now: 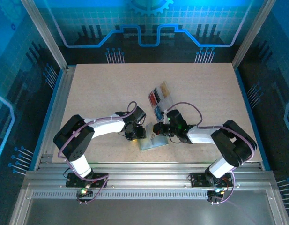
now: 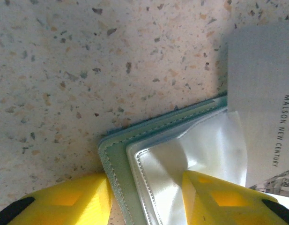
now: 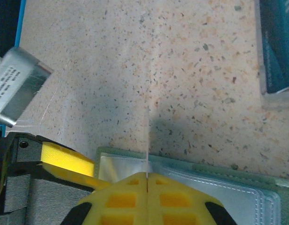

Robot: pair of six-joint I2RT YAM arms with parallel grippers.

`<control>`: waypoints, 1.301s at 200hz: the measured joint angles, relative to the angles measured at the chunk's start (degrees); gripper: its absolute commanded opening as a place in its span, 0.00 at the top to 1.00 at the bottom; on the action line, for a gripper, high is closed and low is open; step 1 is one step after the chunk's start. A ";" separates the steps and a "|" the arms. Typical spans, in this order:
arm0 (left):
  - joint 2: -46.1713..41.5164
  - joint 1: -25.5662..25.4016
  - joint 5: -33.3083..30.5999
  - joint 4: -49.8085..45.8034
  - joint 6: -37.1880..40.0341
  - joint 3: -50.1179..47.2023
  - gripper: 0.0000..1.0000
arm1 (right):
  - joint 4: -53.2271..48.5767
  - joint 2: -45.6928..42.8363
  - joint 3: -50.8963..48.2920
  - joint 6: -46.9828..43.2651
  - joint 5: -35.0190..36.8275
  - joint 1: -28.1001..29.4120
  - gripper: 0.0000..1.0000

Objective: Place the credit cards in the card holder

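Two end effectors: R (image 3: 147, 174) clenching card (image 2: 261, 93) ("MALSON NEW CENTURY"), L (image 2: 145, 180) astride wallet (image 2: 117, 154), grip unclear.

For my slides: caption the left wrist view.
Left gripper straddles a corner of the green card holder; a pale grey card overlaps its clear sleeve.

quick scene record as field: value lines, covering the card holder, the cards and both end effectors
card holder: lying open, clear sleeve exposed
left end effector: jaws apart astride the holder's corner; grip unclear
right end effector: shut on pale grey card, held edge-on at the holder
card in a sleeve yet: cannot tell
other cards: side by side in a clear tray, farther from the arms than the holder
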 measured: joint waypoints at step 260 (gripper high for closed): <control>-2.12 0.46 0.68 3.61 -0.02 -2.95 0.56 | -5.68 -4.11 -2.84 3.61 6.23 4.52 1.00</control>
